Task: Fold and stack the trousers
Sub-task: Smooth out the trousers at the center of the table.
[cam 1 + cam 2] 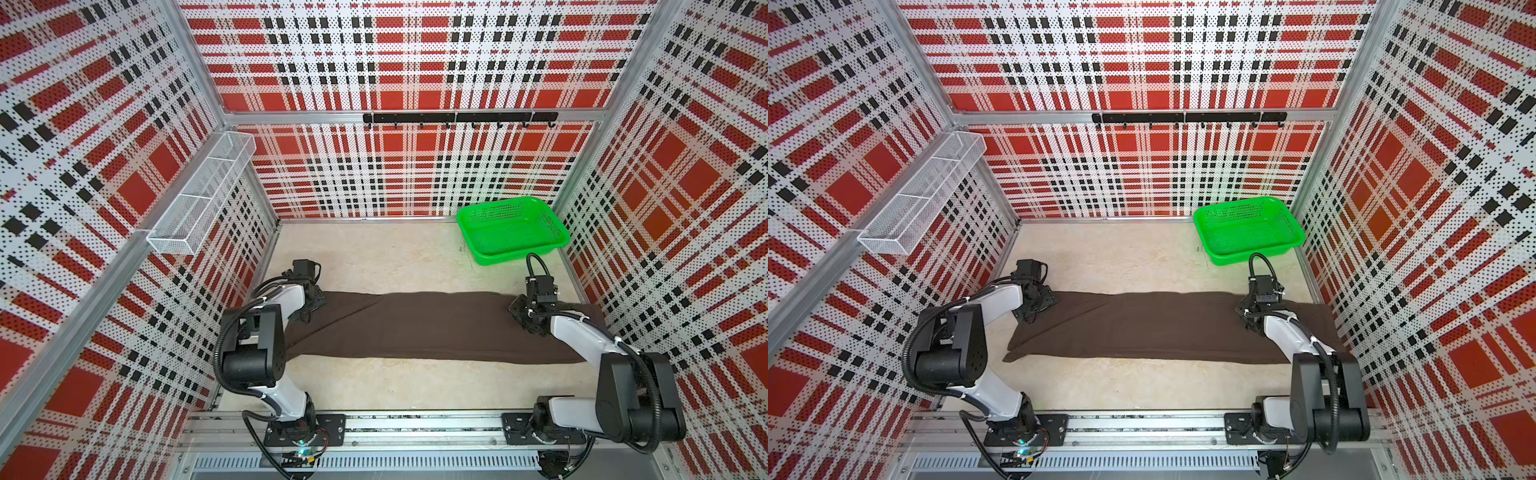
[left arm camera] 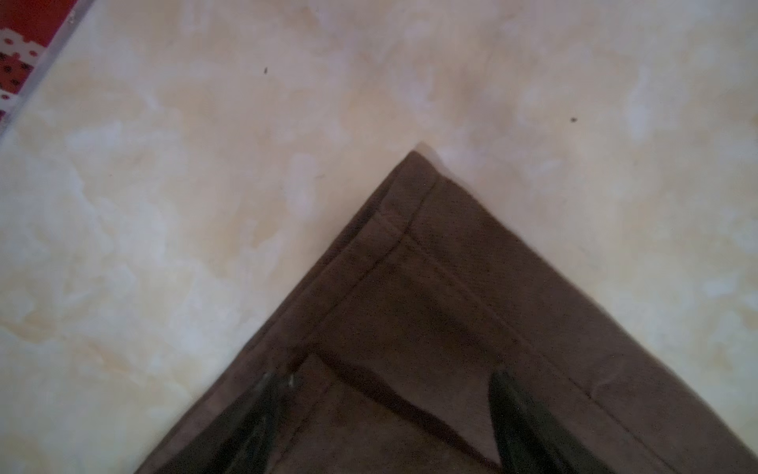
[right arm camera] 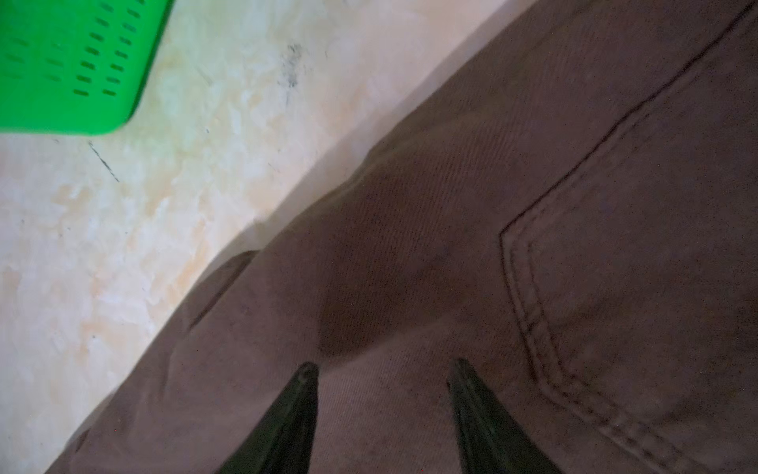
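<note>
Left claw (image 2: 385, 379) hangs spread over a hem corner (image 2: 414, 197) of the trousers (image 1: 415, 324). The right claw (image 3: 383, 365) is spread beside the pocket (image 3: 615, 287). The trousers lie lengthwise across the counter's (image 1: 374, 253) middle. Pinching only the top layer would likely drag the fold apart.

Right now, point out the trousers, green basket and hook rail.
trousers (image 1: 436, 328), in a top view, middle of the cloth.
green basket (image 1: 498, 257), in a top view, its near wall.
hook rail (image 1: 457, 117), in a top view, middle of the bar.
</note>
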